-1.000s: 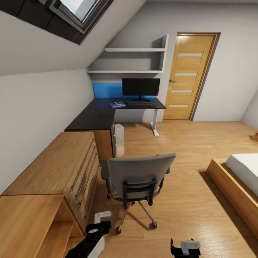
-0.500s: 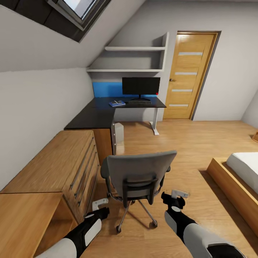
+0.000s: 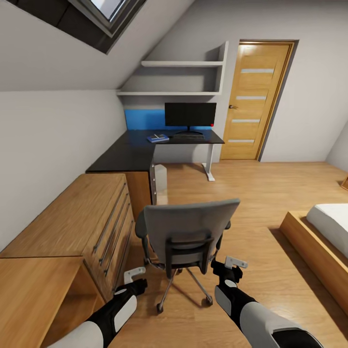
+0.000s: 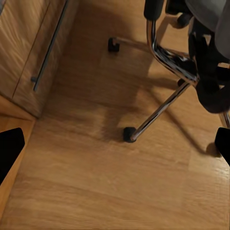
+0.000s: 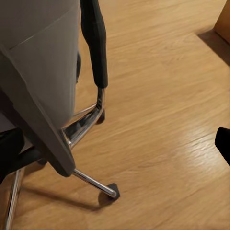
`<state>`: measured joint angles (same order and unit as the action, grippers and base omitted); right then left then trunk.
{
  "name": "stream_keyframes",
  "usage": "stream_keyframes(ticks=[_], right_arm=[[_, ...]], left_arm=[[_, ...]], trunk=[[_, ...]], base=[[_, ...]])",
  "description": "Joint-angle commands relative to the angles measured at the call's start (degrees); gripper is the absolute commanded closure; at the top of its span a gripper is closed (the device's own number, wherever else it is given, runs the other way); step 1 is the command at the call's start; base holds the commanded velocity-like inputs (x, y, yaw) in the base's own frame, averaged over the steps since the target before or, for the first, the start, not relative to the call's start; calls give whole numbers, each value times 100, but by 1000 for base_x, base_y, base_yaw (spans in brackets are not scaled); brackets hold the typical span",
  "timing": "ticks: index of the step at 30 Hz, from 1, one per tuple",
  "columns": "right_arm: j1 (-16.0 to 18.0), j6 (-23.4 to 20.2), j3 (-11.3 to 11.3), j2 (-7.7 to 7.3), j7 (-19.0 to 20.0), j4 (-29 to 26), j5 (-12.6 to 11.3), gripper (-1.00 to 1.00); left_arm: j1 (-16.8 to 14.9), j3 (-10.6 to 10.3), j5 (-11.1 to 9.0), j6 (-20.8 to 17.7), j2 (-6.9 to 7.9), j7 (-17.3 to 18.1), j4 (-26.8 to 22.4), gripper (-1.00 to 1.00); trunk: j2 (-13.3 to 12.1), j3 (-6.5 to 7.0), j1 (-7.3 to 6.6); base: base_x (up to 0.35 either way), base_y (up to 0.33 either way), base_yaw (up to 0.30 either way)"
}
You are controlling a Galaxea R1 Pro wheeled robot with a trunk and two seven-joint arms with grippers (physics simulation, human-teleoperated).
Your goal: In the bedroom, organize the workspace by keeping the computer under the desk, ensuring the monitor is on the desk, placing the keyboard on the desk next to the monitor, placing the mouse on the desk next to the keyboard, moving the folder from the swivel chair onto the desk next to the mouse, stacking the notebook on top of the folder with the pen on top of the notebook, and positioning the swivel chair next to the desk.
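Both claws reach forward low, flanking the swivel chair (image 3: pixel 186 232) from behind. Left claw (image 3: pixel 134 275) hangs beside the chair's left rear, near the wooden chest (image 3: pixel 92 217), its fingers wide apart and empty; the right claw (image 3: pixel 231 265) sits just off the right armrest (image 5: pixel 96 38), likewise spread and holding nothing. Beyond the chair, the black table (image 3: pixel 140 154) carries the monitor (image 3: pixel 190 115), keyboard (image 3: pixel 188 137) and blue folder (image 3: pixel 158 138); the computer (image 3: pixel 160 180) stands beneath.
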<state>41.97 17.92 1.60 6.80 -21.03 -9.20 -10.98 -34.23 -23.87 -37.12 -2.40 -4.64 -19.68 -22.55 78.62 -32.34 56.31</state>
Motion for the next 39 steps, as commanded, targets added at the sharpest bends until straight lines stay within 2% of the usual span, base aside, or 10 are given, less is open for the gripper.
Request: stream_keyframes(ticks=[1, 10, 16, 26, 39], right_arm=[[4, 32, 19, 0, -7, 4, -49, -100], [-1, 40, 22, -24, 1, 13, -19, -100], [-3, 116, 24, -35, 2, 10, -7, -100], [-9, 535, 28, -19, 2, 14, -16, -100], [-13, 607, 42, -18, 2, 13, -18, -100]], left_arm=[[-4, -46, -32, 12, 8, -51, -12, -100], [-4, -47, -27, 300, -3, -61, 162, -100], [-4, -47, -12, 329, -14, -71, 212, -100], [-4, -53, -3, 340, -27, -88, 224, -100], [-4, -56, -10, 336, -46, -91, 225, -100]], trunk=[[45, -24, 22], [406, -186, 220], [646, -293, 352], [1048, -473, 572], [1569, -706, 857]], base=[[0, 0, 0], [0, 0, 0], [0, 0, 0], [0, 0, 0], [0, 0, 0]])
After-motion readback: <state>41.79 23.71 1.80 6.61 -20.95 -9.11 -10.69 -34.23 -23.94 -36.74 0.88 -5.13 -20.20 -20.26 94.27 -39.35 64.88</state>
